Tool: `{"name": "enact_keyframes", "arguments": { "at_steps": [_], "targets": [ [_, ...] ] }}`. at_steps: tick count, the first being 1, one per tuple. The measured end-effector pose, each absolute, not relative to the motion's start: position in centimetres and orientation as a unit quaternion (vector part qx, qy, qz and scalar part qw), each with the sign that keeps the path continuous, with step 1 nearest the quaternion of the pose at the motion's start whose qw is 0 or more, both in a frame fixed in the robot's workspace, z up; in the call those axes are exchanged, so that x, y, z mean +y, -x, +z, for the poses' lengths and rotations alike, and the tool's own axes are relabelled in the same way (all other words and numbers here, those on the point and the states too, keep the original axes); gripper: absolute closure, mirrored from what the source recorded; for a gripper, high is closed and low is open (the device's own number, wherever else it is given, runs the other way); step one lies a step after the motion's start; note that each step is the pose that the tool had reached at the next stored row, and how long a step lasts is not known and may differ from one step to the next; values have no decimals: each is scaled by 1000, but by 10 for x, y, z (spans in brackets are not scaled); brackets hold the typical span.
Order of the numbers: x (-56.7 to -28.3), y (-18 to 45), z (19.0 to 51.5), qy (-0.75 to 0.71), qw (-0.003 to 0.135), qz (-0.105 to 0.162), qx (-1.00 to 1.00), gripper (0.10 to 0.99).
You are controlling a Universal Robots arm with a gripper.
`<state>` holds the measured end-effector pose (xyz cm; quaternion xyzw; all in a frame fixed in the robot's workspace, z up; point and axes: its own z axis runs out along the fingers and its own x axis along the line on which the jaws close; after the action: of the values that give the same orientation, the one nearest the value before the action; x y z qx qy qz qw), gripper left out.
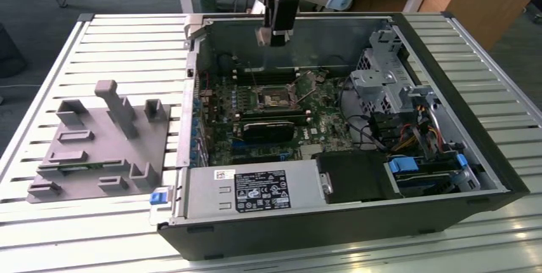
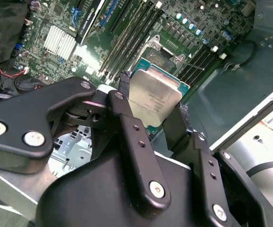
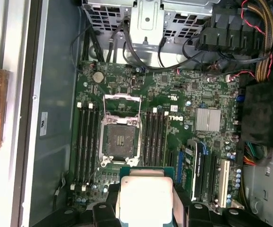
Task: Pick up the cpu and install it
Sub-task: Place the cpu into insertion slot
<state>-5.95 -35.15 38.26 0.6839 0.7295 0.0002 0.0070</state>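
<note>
Clamping the cpu (image 3: 146,198), gripper (image 1: 275,37) hovers over motherboard (image 3: 174,97)

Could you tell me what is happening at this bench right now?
The arm's gripper is shut on the cpu, holding it above the open computer case. The motherboard socket below sits open and empty, so the cpu is not yet installed. The grey fixture stands beside the case.
</note>
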Motion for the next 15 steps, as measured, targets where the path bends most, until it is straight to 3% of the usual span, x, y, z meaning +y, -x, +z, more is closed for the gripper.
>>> {"name": "enact_keyframes", "arguments": {
  "at_steps": [15],
  "targets": [
    [-351, 60, 375, -684, 7, 1, 730, 553]
  ]
}}
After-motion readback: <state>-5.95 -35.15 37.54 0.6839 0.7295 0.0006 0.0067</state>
